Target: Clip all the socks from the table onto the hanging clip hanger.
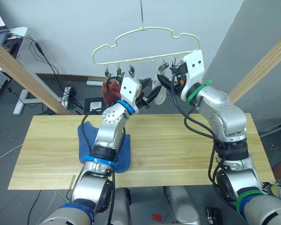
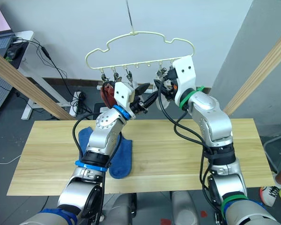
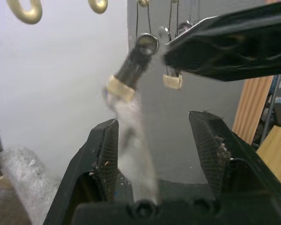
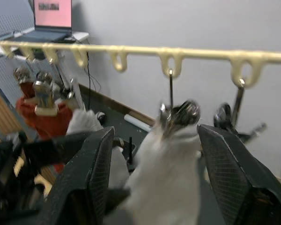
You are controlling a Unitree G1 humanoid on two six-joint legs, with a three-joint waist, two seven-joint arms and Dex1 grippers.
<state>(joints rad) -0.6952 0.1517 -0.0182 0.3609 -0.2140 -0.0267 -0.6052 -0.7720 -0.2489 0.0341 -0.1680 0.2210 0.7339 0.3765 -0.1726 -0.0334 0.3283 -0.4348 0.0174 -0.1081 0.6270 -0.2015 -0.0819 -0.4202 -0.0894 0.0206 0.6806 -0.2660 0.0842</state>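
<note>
From the head views, both arms reach up under the clip hanger (image 2: 139,47), a rust red sock (image 2: 108,93) hanging beside the left gripper (image 2: 147,99) and a blue sock (image 2: 119,157) on the table (image 2: 187,154) below. Left wrist view: fingers (image 3: 103,154) spread wide, a light grey sock (image 3: 133,140) dangling between them from a silver clip (image 3: 131,75). Right wrist view: the right gripper (image 4: 152,173) also gapes open (jaws either side of the grey sock).

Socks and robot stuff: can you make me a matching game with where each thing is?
Things:
1. blue sock
2. rust red sock
3. light grey sock
4. clip hanger

Places:
A. dangling on a hook above the table
B. lying flat on the table
C. between the open fingers of the right gripper
D. clipped near the hanger's left end

Pairs: 1-B, 2-D, 3-C, 4-A
</note>
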